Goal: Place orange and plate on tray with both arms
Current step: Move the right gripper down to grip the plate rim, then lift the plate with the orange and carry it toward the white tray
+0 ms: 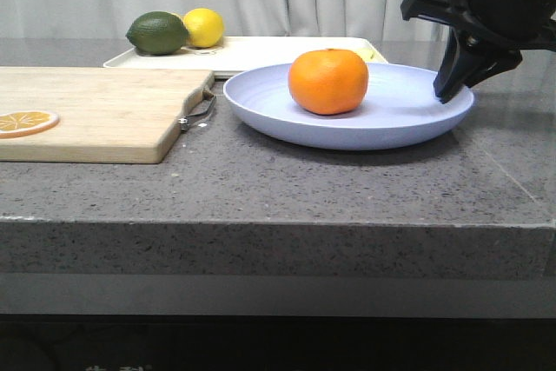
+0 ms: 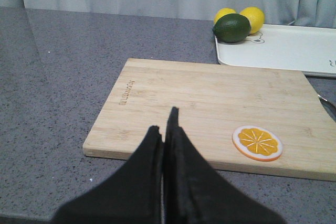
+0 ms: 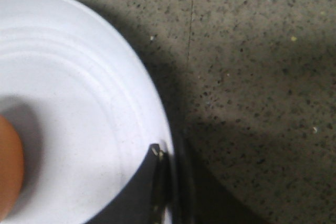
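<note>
The orange [image 1: 328, 81] sits in the middle of the plate [image 1: 391, 115], and the plate stands on the grey table [image 1: 261, 180], not on the tray [image 1: 261, 49]. The tray lies behind the plate, and its near edge is hidden by the plate's far rim. An avocado [image 1: 157, 32] and a lemon [image 1: 203, 27] rest on the far left end of the tray.

The right gripper [image 3: 169, 182] is at the right rim of the plate, well apart from the orange. Its fingers are pressed around the rim, one inside the plate and one outside.

The left gripper [image 2: 165, 129] hovers over the near edge of the cutting board [image 2: 210, 103], left of the plate. It is pressed together and holds nothing. An orange slice [image 2: 257, 142] lies on the board just beside this gripper.
</note>
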Controlling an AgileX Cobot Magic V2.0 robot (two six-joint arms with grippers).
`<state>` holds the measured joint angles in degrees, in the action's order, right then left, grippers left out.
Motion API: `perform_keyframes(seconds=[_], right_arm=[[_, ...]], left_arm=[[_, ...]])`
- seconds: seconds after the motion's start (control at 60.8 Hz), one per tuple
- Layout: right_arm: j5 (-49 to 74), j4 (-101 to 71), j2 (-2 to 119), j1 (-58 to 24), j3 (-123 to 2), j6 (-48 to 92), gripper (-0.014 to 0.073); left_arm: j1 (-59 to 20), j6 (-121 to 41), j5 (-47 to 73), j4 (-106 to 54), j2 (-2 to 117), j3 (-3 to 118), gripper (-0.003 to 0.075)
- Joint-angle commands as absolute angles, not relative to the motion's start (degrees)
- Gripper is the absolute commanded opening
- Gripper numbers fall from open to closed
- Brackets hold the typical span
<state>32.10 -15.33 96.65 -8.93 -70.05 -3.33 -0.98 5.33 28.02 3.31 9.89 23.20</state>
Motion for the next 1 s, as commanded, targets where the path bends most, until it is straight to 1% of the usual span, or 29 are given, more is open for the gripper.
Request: perform_keyframes(seconds=[0.0, 0.329, 0.575, 0.723, 0.986], right_arm=[[31.9, -15.5, 94.6, -8.7, -72.3, -2.9, -0.0061], [40.9, -21.8, 94.6, -4.9, -82.6, -2.9, -0.0061], [42.3, -24.8, 96.2, -4.1, -93.0, -2.9, -0.0061], [47.3, -27.9, 103.0, -4.1, -104.2, -2.9, -0.0061], [53.7, -32.5, 122.0, -4.4, -131.9, -4.8, -0.0060]], left_arm=[[-0.8, 5.8, 23.3, 3.1, 10.5, 24.6, -0.0018], [-0.8, 5.8, 23.3, 3.1, 10.5, 24.6, -0.0018], [-0.8, 5.8, 23.3, 3.1, 10.5, 24.6, -0.0018], [-0.8, 5.8, 23.3, 3.1, 10.5, 24.6, -0.0018], [-0.8, 5.8, 23.3, 3.1, 10.5, 24.6, -0.0018]])
